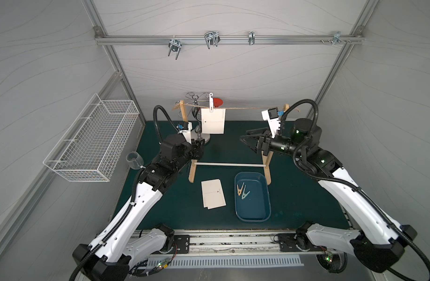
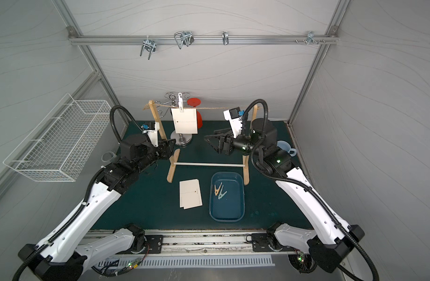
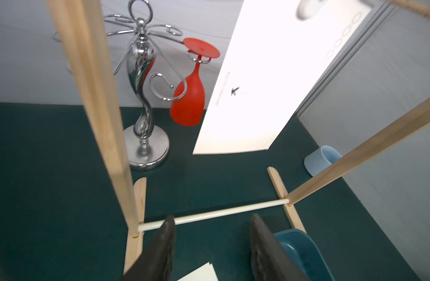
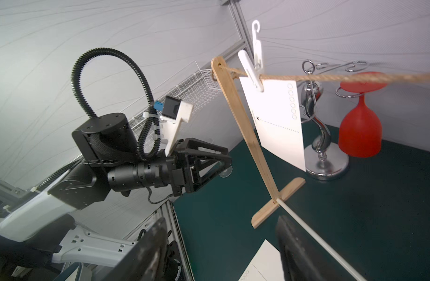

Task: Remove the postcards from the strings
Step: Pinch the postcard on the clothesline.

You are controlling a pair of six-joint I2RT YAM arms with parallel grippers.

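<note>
one postcard [image 1: 212, 121] apart from both jaws

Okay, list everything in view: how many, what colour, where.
rack: one, light wood, white dowel
string: one, tan, between rack uprights
hanging postcard: one, white, pegged to string
peg: one, white, on string
loose postcards: two, white, stacked on mat
tray: one, blue, on mat
tray pegs: two or three, tan and pale green, in tray
glass stand: one, chrome, behind rack
wine glass: one, red, hanging upside down on stand
wire basket: one, white, side wall
mug: one, pale blue, beside right arm
left claw: one, black, open, empty
right claw: one, black, open, empty
</note>
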